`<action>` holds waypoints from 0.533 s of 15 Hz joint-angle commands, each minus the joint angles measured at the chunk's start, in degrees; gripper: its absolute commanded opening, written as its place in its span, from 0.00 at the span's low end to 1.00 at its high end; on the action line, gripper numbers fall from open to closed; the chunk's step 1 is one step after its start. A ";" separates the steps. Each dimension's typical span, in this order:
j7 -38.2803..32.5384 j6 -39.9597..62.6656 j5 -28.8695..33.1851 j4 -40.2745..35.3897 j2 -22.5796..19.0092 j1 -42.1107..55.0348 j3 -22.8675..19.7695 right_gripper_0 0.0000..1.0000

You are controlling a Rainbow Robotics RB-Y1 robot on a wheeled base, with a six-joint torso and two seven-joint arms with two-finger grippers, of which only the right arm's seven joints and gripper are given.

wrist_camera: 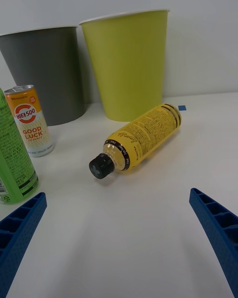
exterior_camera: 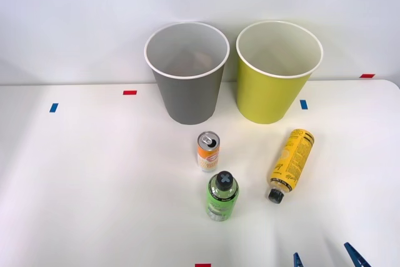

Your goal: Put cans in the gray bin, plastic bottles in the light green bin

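Gray bin with something reddish inside, light green bin bare inside, right gripper released.

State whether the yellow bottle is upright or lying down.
Lying down: the yellow bottle rests on its side on the table, black cap toward the robot.

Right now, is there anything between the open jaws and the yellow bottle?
No. In the right wrist view, bare white table lies between the right gripper and the yellow bottle, lying on its side.
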 commanded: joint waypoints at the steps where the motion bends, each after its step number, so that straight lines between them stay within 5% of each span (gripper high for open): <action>1: 0.00 0.00 0.00 0.00 0.00 0.00 0.00 1.00; 8: 0.00 0.00 0.00 0.00 0.00 0.00 0.00 1.00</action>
